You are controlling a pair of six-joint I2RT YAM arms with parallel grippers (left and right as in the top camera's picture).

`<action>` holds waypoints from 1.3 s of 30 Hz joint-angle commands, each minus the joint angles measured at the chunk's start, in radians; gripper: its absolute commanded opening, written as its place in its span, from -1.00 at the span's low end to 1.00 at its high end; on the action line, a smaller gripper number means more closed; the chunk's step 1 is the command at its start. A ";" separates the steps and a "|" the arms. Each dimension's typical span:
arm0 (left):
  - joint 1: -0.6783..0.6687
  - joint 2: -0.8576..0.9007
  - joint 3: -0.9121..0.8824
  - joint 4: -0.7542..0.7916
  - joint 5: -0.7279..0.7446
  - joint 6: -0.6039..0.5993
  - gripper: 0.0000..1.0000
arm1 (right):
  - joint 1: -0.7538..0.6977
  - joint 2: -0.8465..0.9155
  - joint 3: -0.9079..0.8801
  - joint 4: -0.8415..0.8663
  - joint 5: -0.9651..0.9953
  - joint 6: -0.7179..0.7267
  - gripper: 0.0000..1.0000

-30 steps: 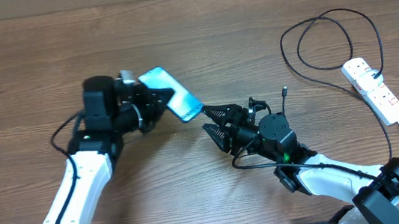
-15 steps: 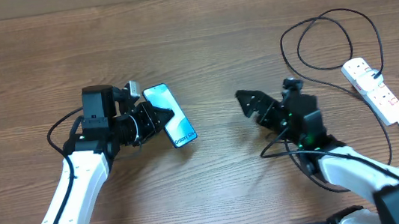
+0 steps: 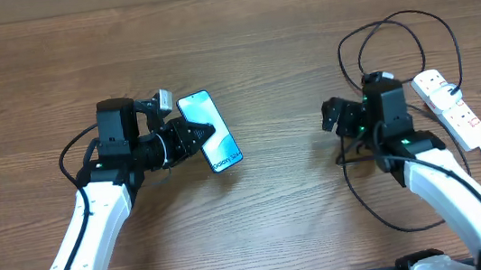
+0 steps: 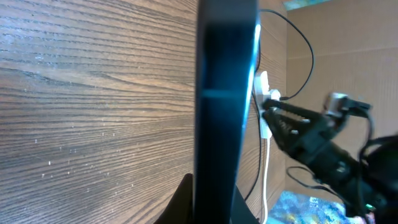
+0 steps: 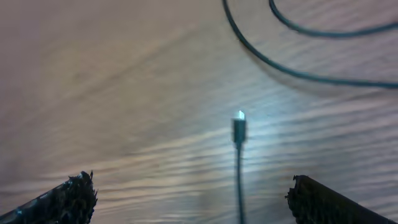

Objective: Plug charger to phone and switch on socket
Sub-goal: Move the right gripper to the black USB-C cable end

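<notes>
left claw (image 3: 201, 139) pinches the one phone (image 3: 205, 116); right claw (image 3: 335, 116) spread, one charger (image 5: 239, 133) tip ahead, one socket (image 3: 452, 108) right.

The phone (image 3: 210, 131) is lit, screen up, left of centre. The black charger (image 5: 239, 132) lies looped beside the white socket (image 3: 452, 107), far right.

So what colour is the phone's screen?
Light blue. The phone faces up in the overhead view, so it shows best there.

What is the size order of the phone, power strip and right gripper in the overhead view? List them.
Tied first: phone and power strip, about alike; the phone is held up, perhaps nearer the camera, so unranked.
Last: right gripper, smallest.
</notes>
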 commanded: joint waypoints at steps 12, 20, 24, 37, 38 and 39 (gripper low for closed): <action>-0.021 -0.009 0.016 0.008 0.042 -0.022 -0.92 | -0.004 0.272 0.030 0.165 0.094 -0.097 0.51; -0.021 -0.009 0.016 0.008 0.041 -0.022 -0.92 | -0.004 0.388 0.030 0.217 0.104 -0.097 0.10; -0.021 -0.009 0.016 0.008 0.041 -0.022 -0.92 | -0.002 0.446 0.030 0.231 0.099 -0.097 -0.28; -0.021 -0.009 0.016 0.006 0.042 -0.022 -0.92 | -0.002 0.449 0.032 0.018 -0.162 -0.090 -0.92; -0.021 -0.009 0.016 0.005 0.042 -0.022 -0.92 | -0.002 0.448 0.032 -0.028 -0.172 -0.070 -0.92; -0.021 -0.009 0.016 0.004 0.042 -0.022 -0.91 | -0.002 0.448 0.033 -0.065 -0.172 -0.044 -0.92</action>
